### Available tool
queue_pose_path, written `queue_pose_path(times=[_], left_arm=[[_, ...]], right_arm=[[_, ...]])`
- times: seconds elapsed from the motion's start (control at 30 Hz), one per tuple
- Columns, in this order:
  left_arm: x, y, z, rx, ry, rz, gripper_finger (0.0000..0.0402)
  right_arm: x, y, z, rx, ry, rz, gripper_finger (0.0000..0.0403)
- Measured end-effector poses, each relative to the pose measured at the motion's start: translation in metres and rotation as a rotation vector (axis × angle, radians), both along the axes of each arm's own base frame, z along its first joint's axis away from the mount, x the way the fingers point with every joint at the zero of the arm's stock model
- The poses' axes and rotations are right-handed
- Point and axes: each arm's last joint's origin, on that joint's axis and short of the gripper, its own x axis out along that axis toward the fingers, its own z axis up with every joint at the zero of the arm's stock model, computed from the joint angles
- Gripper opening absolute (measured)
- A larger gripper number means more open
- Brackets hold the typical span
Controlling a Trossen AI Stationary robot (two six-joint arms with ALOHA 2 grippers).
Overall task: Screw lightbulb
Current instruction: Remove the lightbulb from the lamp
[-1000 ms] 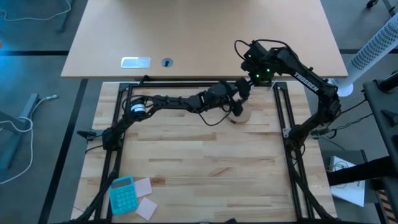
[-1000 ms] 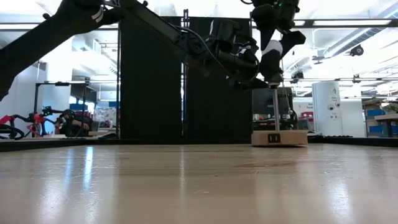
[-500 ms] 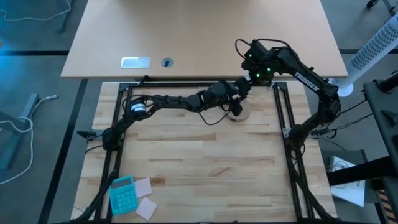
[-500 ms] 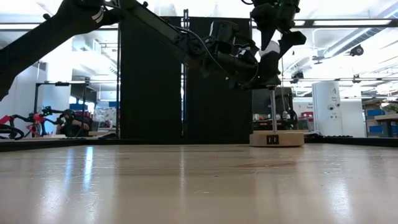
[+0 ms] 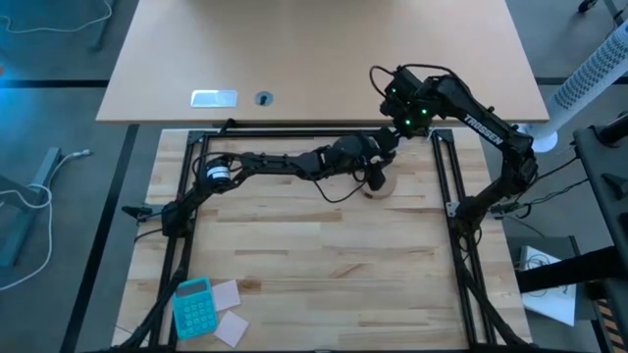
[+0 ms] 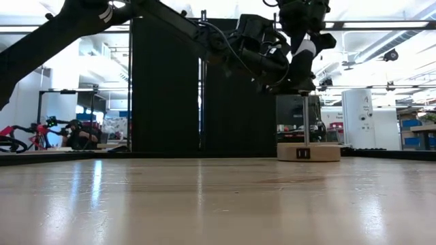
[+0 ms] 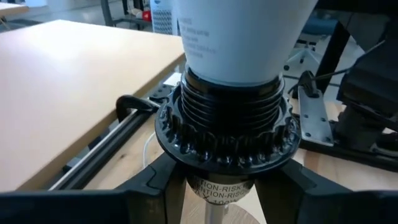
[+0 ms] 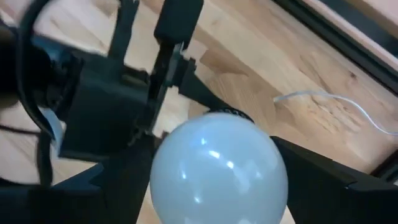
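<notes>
A wooden disc stand [image 6: 308,152] sits at the table's far right, near the back rail. A thin post [image 6: 304,119] rises from it to a black socket [image 7: 227,124] with a ribbed collar. The white lightbulb [image 8: 217,168] stands upright in the socket, neck [image 7: 242,37] down. My left gripper [image 7: 227,193] reaches across from the left and is shut on the socket. My right gripper [image 8: 221,183] comes down from above, its fingers either side of the globe [image 6: 304,49]. My left gripper pinches the socket's body just under the ribbed collar [image 7: 217,186] between its two fingers [image 7: 149,186]. It comes nearly level from the table's left, across the upright post. The stand's base rests on the table. My right gripper holds the lightbulb's globe [image 8: 273,155] between its two fingers [image 8: 317,177], coming steeply from above and pointing down. The bulb stands upright with its neck in the socket.
A black frame rail [image 5: 446,167] runs just right of the stand, and another along the back [image 5: 294,132]. A thin white cable [image 8: 329,102] lies on the wood nearby. A teal calculator [image 5: 192,304] and paper notes [image 5: 229,294] lie at the near left.
My left gripper has closed on the socket and drawn in under the bulb. My right gripper has stayed above the stand around the bulb.
</notes>
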Motion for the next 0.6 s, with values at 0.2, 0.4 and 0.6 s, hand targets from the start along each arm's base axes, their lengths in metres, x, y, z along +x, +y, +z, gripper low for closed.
queue_pose_path(times=[0.2, 0.4, 0.6], left_arm=[[0.001, 0.0, 0.008, -0.004, 0.031, -0.003, 0.0145], [0.001, -0.002, 0.008, 0.008, 0.043, -0.055, 0.0145], [-0.004, -0.006, 0.017, 0.017, 0.086, -0.164, 0.0145]], right_arm=[[-0.002, 0.002, -0.001, 0.017, 0.025, 0.012, 0.0283], [-0.003, 0.003, -0.001, -0.016, 0.037, 0.125, 0.0258], [-0.006, 0.008, -0.001, -0.064, 0.028, 0.481, 0.0256]])
